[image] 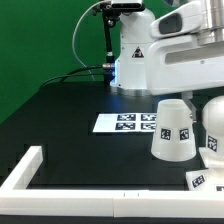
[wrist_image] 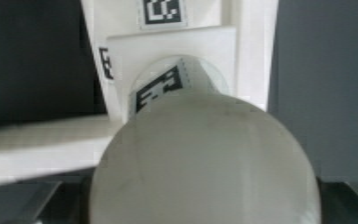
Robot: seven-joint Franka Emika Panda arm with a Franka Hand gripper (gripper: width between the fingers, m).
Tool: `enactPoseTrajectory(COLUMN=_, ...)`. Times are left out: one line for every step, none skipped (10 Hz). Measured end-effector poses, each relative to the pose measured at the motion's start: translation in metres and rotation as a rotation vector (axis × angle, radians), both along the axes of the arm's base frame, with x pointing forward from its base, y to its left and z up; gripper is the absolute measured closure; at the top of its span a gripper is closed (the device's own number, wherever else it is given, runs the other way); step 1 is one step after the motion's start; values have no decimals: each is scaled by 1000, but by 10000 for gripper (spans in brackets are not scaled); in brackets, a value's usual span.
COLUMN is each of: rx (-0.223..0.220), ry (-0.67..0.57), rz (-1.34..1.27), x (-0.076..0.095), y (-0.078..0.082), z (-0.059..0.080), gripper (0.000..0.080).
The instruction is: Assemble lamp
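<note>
Rounded matte white plastic bulb (wrist_image: 194, 150) fills the wrist view, lying between the gripper's (wrist_image: 194, 205) fingers, long axis running outward from them. Jaws look clenched on it; blocky white tagged base (wrist_image: 167, 75) just beyond.

Black table (image: 60, 125) carrying flat marker board (image: 128, 123), upright tapered white shade (image: 172, 130), and long white rail (image: 60, 185) along near edge.

Matte white shade (image: 172, 130) with black-and-white square tags; white marker board (image: 128, 123) printed with black tags; black table (image: 60, 120); green backdrop (image: 40, 40); white rail (image: 40, 180)
</note>
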State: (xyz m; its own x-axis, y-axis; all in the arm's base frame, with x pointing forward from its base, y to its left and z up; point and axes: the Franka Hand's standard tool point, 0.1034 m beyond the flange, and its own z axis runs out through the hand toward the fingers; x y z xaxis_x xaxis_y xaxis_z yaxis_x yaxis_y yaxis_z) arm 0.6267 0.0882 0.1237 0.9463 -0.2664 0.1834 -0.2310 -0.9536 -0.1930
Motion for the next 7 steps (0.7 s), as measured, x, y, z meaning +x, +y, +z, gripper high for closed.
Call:
enactPoseTrajectory(rx=12, ry=7, rz=-52, x=0, y=-1, z=1, gripper=228)
enactPoseTrajectory(rx=16, ry=9, rz=-72, x=0, y=-2, z=1, gripper=228)
enactPoseTrajectory(rx=31, ry=17, rz=-132, x=1, y=-3, z=1, gripper=228)
enactPoseTrajectory(rx=48, ry=30, rz=-189, x=0, y=-4, z=1, gripper=228)
enactPoseTrajectory(rx=99, ry=82, rz=-383, x=-4, y=-4, z=0, gripper=228)
enactPoseTrajectory(rx=135, ry=122, rz=-542, x=-7, y=0, z=-3, gripper=228)
enactPoseTrajectory(rx=182, ry=140, rz=-688, x=-8, y=1, z=-4, gripper=228)
